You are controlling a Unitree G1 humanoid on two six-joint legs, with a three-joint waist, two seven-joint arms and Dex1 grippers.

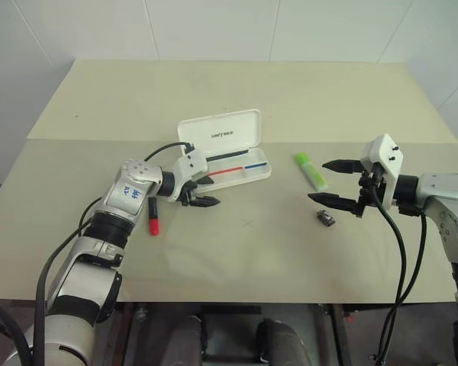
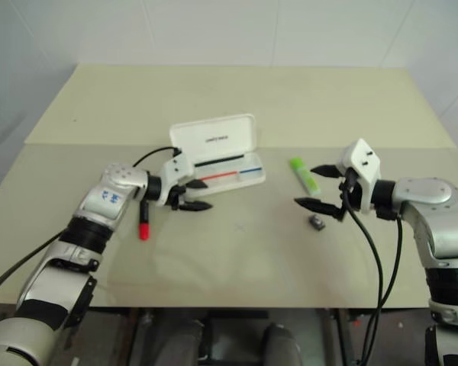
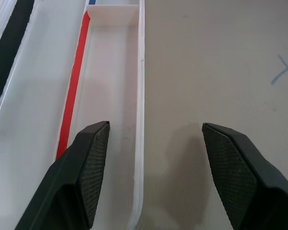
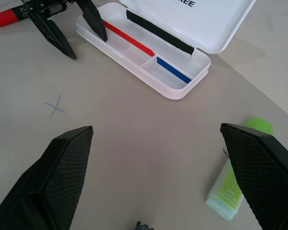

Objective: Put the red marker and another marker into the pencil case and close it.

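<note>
Both claws stand with their black fingers apart and hold nothing. Left gripper [image 1: 204,191] hangs over the near left end of the white hard-plastic hinged pencil case [image 1: 244,172], one finger above its tray and the other outside its front wall. Right gripper [image 1: 337,183] hovers above the table, spread wide, between the short lime-green highlighter [image 1: 310,171] and a small dark grey object [image 1: 325,219].

The case lies open, lid tipped back, thin red, blue and black stripes showing inside, and no marker in it. The short thick red marker with a black end [image 1: 153,216] lies on the table beside the left forearm, near the case but apart from it. The highlighter rests just right of the case.

By my reading, neither marker is picked up yet, so the task is at its start. The next move calls for the left claw to close on the case's front wall, and shift and straighten the case on the table.

A pale beige tabletop [image 1: 244,252] bears a faint pen cross; white walls stand behind it.
</note>
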